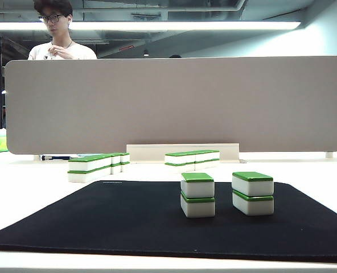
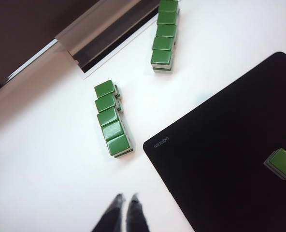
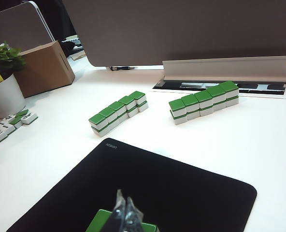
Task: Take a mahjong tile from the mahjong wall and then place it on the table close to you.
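- 2 rows of green-topped tiles sit on the white desk (image 3: 259,145) beyond the black mat (image 3: 181,193), each stacked 2 high and 5 columns long in the wrist views.
- Which row is the mahjong wall (image 3: 204,101) is hard to call; the straighter one lies just in front of the grey-beige divider panel (image 1: 174,102), and the other row (image 3: 118,112) sits near the mat's far corner.
- Left pincer (image 2: 123,205) hangs over bare white desk just off the mat's edge, its dark fingertips pressed together, clenched on nothing.
- That same tile row (image 2: 112,123) lies just ahead of it, not touched.
- Right pincer (image 3: 125,210) is over the mat, tips pinched together, directly above a green-topped tile (image 3: 102,221); contact with that tile I cannot tell.
- In the exterior view, 2 separate stacks (image 1: 197,194) of 2 tiles each stand on the mat, set apart from each other.
- A person (image 1: 57,34) stands behind the divider.
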Action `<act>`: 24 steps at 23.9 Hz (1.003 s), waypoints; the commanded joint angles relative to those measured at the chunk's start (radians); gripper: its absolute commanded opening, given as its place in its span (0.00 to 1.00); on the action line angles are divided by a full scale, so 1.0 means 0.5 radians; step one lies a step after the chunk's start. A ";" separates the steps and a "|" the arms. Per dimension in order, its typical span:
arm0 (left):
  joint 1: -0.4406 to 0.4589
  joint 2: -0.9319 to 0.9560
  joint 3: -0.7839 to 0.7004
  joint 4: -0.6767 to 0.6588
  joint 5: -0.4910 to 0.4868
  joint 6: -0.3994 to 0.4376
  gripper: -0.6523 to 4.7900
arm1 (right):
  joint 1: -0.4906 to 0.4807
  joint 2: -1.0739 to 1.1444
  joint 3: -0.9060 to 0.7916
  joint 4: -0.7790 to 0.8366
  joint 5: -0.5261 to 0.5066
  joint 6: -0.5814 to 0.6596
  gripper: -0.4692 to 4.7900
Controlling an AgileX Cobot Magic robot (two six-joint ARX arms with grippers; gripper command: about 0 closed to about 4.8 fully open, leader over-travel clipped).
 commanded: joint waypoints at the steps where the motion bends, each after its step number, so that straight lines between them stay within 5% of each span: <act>1: 0.081 -0.043 0.003 -0.109 0.015 -0.086 0.14 | 0.002 0.000 0.010 0.024 0.004 -0.005 0.09; 9: 0.189 -0.067 0.000 -0.155 -0.253 -0.075 0.15 | 0.002 0.000 0.010 0.024 0.004 -0.005 0.09; 20: 0.189 -0.058 0.000 -0.124 -0.238 -0.013 0.15 | 0.002 0.000 0.010 0.024 0.004 -0.005 0.09; 24: 0.214 -0.038 -0.012 0.146 -0.245 -0.010 0.15 | 0.002 0.000 0.010 0.024 0.003 -0.005 0.09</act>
